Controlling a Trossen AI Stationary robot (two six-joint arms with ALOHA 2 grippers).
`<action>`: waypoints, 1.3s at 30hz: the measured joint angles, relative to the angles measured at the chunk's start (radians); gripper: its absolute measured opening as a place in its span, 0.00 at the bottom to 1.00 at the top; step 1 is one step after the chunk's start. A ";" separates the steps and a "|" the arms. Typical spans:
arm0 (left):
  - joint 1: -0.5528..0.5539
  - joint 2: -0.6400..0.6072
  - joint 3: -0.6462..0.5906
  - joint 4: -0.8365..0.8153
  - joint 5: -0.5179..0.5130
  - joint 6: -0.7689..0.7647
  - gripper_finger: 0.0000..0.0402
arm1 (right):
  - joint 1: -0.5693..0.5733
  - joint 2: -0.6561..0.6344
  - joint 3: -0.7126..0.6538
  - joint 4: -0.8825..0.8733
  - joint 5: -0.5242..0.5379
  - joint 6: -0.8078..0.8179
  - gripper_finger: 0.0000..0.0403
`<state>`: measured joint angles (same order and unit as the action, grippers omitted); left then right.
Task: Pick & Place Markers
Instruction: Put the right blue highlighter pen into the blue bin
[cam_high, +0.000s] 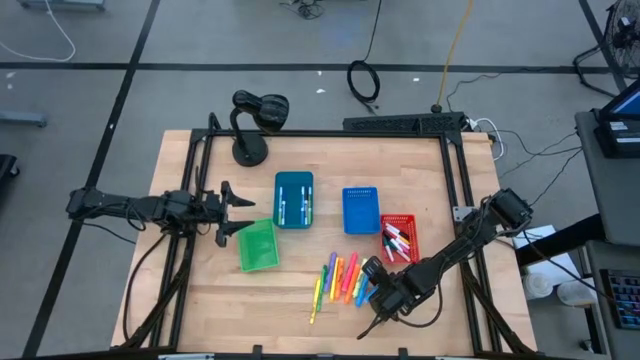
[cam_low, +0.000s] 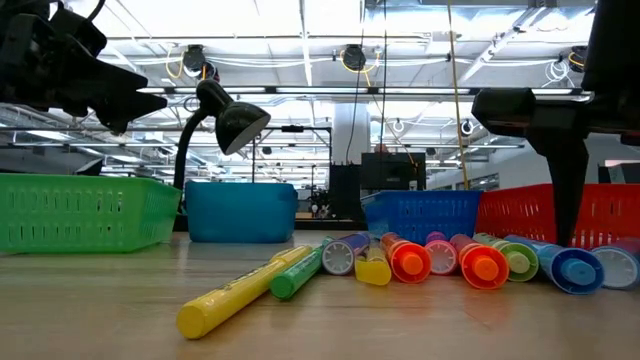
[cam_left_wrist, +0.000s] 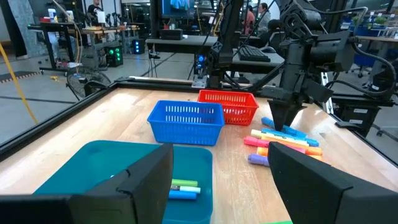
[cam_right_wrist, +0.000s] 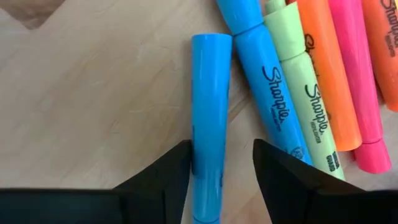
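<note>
Neon markers (cam_high: 345, 280) lie side by side on the wooden table, seen end-on in the low view (cam_low: 450, 260). A yellow one (cam_high: 318, 295) lies at the row's left end. White-bodied markers sit in the red bin (cam_high: 397, 240) and the teal bin (cam_high: 293, 205). My right gripper (cam_right_wrist: 221, 149) is open and low over the row's right end, with one finger on each side of a blue marker (cam_right_wrist: 208, 106). My left gripper (cam_left_wrist: 221, 180) is open and hangs high to the left of the teal bin, beside the green bin (cam_high: 257, 245). My right gripper comes from above, pointing down, with its fingers across the blue marker near one end (cam_right_wrist: 208, 180). One finger (cam_right_wrist: 168, 177) stands close against the marker's side, and I cannot tell whether it touches. The other finger is apart from it. The marker lies flat on the table.
A blue bin (cam_high: 361, 210) stands between the teal and red bins. A black desk lamp (cam_high: 250, 125) stands near the far edge. The table's near left part is bare wood (cam_high: 215, 300). A black frame runs along the table's sides.
</note>
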<state>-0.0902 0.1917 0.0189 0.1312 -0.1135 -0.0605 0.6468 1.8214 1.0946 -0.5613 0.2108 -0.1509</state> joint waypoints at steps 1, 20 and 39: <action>0.000 0.000 0.000 0.000 0.000 0.000 0.66 | 0.000 0.000 0.000 0.000 -0.002 0.000 0.40; 0.000 0.000 0.000 0.000 0.000 0.000 0.66 | -0.063 -0.017 -0.003 -0.027 -0.172 -0.046 0.10; 0.000 0.000 0.000 0.000 0.000 0.000 0.66 | -0.073 -0.224 -0.006 0.087 -0.189 0.091 0.11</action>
<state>-0.0902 0.1913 0.0190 0.1310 -0.1135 -0.0605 0.5734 1.5970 1.0885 -0.4747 0.0213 -0.0603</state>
